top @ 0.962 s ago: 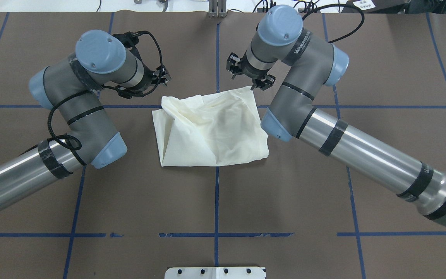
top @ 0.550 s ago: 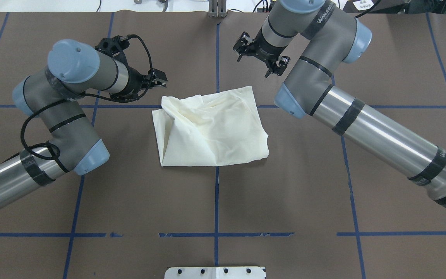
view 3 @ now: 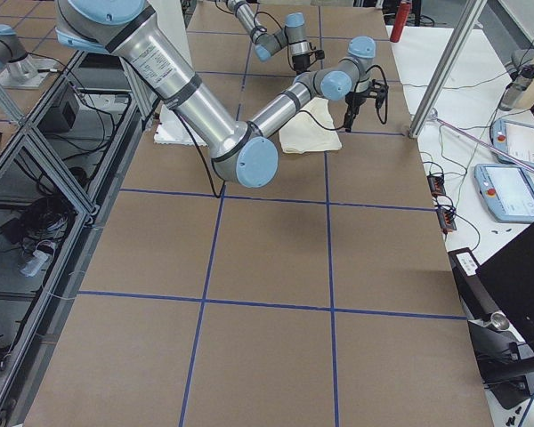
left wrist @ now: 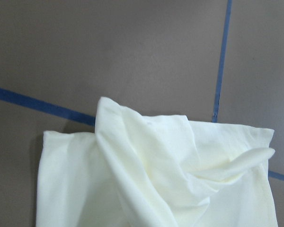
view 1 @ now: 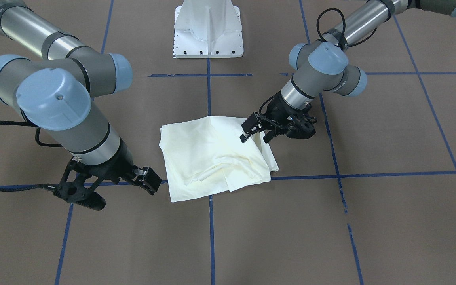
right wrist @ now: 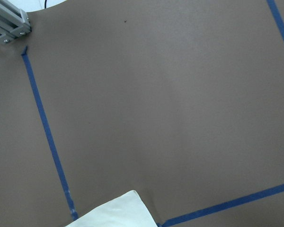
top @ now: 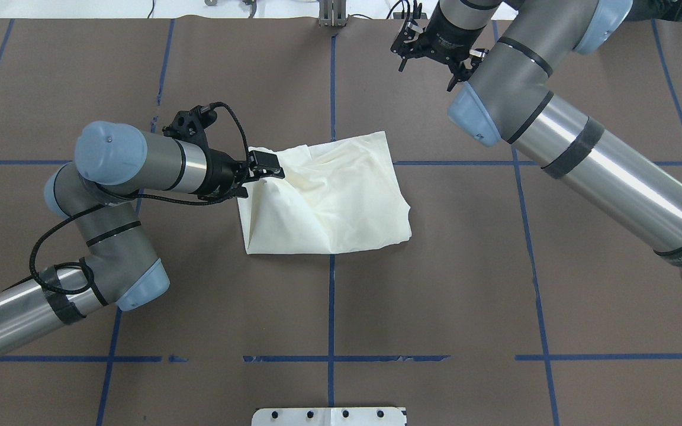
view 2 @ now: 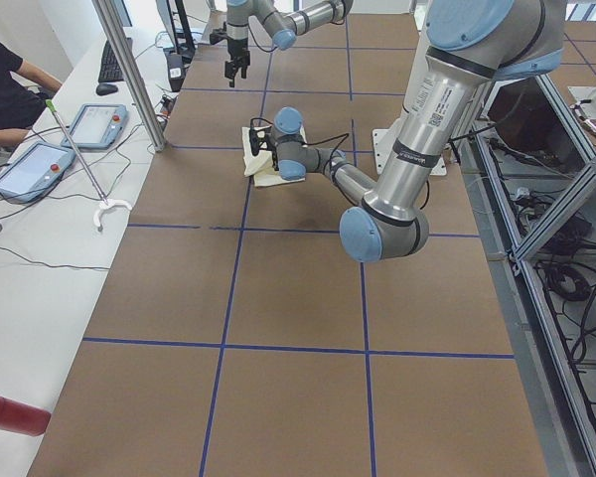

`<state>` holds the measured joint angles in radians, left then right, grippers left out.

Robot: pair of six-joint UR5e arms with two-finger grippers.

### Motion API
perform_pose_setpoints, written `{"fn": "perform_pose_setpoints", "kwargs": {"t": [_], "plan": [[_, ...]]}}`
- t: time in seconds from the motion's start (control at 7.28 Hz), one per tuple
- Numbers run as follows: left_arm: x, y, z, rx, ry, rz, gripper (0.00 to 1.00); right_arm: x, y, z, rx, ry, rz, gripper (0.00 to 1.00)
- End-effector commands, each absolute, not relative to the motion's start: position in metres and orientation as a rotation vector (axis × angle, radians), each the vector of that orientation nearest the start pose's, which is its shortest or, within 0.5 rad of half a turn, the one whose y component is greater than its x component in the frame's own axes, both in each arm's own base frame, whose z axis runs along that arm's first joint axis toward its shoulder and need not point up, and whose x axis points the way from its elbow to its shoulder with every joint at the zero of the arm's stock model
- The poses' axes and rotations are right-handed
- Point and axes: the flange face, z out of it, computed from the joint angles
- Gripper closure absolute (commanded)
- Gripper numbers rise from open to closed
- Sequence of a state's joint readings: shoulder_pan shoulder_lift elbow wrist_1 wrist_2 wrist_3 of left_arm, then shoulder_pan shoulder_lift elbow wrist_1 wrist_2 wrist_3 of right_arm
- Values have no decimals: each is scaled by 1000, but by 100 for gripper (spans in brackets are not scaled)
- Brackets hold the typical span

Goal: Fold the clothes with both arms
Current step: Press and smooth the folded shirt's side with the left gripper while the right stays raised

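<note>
Brown table bears the rumpled T-shirt; left tool spread at its corner, right tool spread, both empty.

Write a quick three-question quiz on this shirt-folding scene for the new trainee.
1. True or false: the right gripper is clamped on the shirt.
2. Which gripper is at the shirt's edge? A) the left gripper B) the right gripper C) both
3. Fill in: the lines taped on the table are ____.

Key:
1. False. It hangs open over bare table, beyond the shirt.
2. A
3. blue
</note>
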<state>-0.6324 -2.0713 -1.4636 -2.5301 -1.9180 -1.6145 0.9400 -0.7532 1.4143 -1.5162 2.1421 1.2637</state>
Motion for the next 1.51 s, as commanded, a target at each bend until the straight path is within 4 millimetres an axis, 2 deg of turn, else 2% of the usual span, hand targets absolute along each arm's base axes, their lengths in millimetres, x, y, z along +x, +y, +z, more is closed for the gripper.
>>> {"fn": "perform_pose_setpoints", "kwargs": {"t": [0.0, 0.27, 0.41, 0.96, 1.24, 1.37], "plan": [[503, -485, 344, 125, 1431, -313, 0, -357, -652, 215, -26, -881, 388, 0], [501, -481, 328, 116, 1514, -319, 0, -354, -653, 216, -25, -880, 393, 0], [504, -473, 324, 90, 1555, -324, 0, -352, -654, 218, -25, -878, 393, 0], [534, -433, 310, 30, 1581, -242, 0, -348, -656, 219, -24, -876, 398, 0], [529, -411, 300, -21, 1607, -175, 0, -348, -656, 222, -24, -873, 396, 0], [524, -397, 304, -53, 1611, -163, 0, -346, -657, 223, -24, -872, 400, 0]]}}
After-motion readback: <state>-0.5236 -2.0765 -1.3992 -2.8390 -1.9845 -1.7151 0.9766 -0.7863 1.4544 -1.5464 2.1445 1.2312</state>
